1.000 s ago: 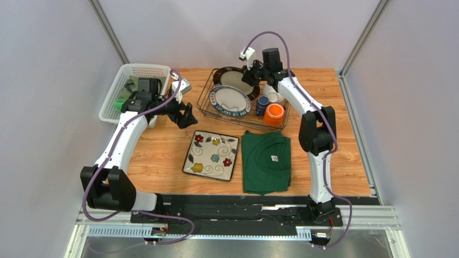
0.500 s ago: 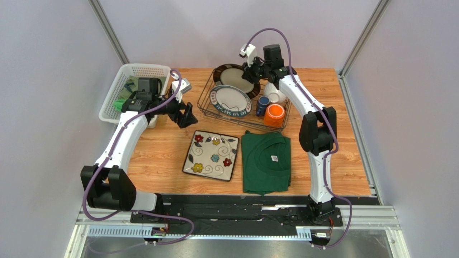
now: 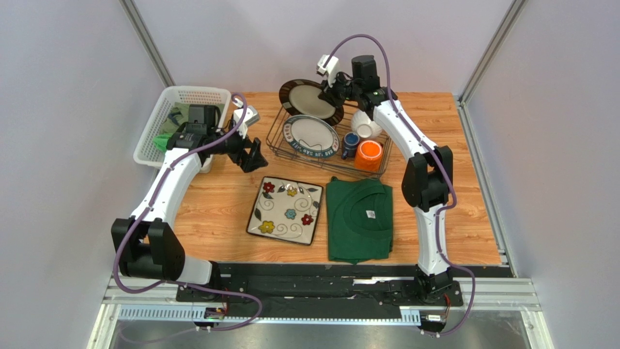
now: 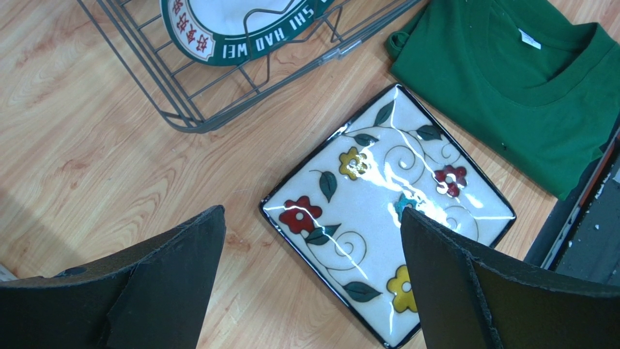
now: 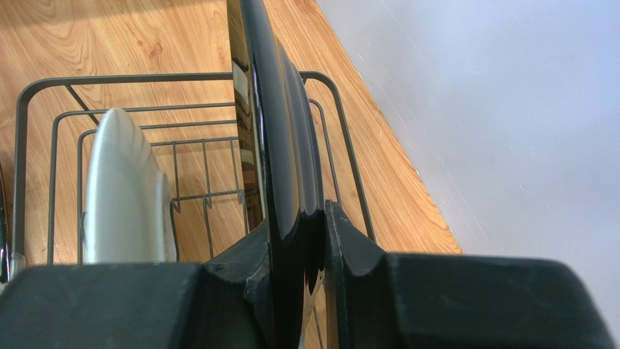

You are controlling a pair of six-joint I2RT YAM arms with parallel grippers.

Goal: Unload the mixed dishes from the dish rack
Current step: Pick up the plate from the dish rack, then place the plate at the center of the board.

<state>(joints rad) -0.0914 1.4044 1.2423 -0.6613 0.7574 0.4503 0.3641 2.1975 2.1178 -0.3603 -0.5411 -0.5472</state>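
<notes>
Top view: R gripper (image 3: 336, 91) was clenched on the rim of one round dark-rimmed plate (image 3: 308, 99), held upright over the far-left corner of the dish rack (image 3: 272, 138); couldn't tell if it cleared the wires. The 2nd round plate (image 3: 311, 137) leaned inside the rack's left part, w/ the white bowl (image 3: 366, 125), dark blue mug (image 3: 351, 145) and orange mug (image 3: 370, 155) in the right part. The square flowered plate (image 3: 285, 211) lay flat on the table (image 3: 218, 193) in front of the rack, just beside a folded green shirt (image 3: 358, 218). L gripper (image 3: 251, 155) hung released, btwn the white plastic basket (image 3: 156, 120) and the rack, holding nothing. L wrist view: L gripper (image 4: 311, 218) fingers were spread wide above the square plate (image 4: 386, 211), not touching it; the rack's near corner (image 4: 182, 102) w/ the lettered plate (image 4: 240, 22) showed at top, the shirt (image 4: 524, 80) at upper right. R wrist view: R gripper (image 5: 298, 233) pinched the dark plate (image 5: 280, 145) edge-on, a finger on each face; rack wires (image 5: 182, 76) sat below, a pale dish (image 5: 124, 189) to its left, which one unclear.
</notes>
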